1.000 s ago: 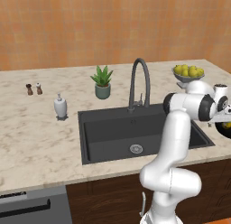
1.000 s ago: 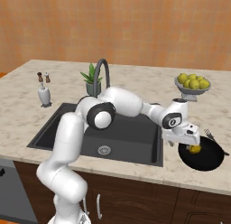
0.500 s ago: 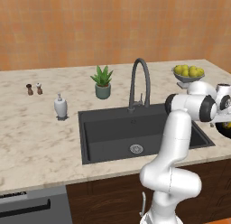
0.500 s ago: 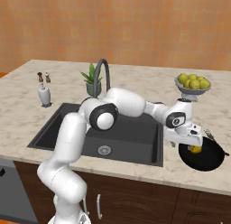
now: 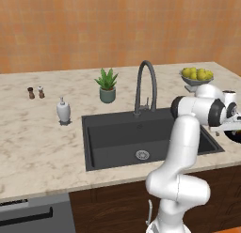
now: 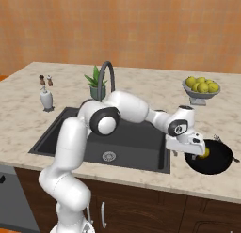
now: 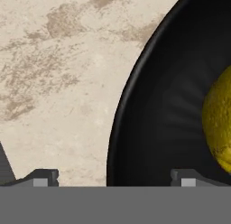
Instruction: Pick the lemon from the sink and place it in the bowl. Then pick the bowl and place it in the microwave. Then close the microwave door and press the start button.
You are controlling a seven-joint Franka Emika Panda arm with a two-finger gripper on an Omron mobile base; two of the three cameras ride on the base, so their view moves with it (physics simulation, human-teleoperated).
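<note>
End effector spread wide, nothing gripped, straddling bowl rim for lift. Lemon inside bowl, beyond one tip. Worktop under other tip.

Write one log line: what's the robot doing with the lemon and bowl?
stage: grasping bowl | lemon: inside bowl | tool: open, straddling bowl rim | bowl: on counter

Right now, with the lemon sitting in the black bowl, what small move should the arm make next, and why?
Probably lower the open gripper so its fingertips straddle the bowl's rim. In the hand view one fingertip sits over the counter outside the bowl and the other over its dark inside, with the lemon already resting in it, so the bowl is the next thing to pick.
</note>
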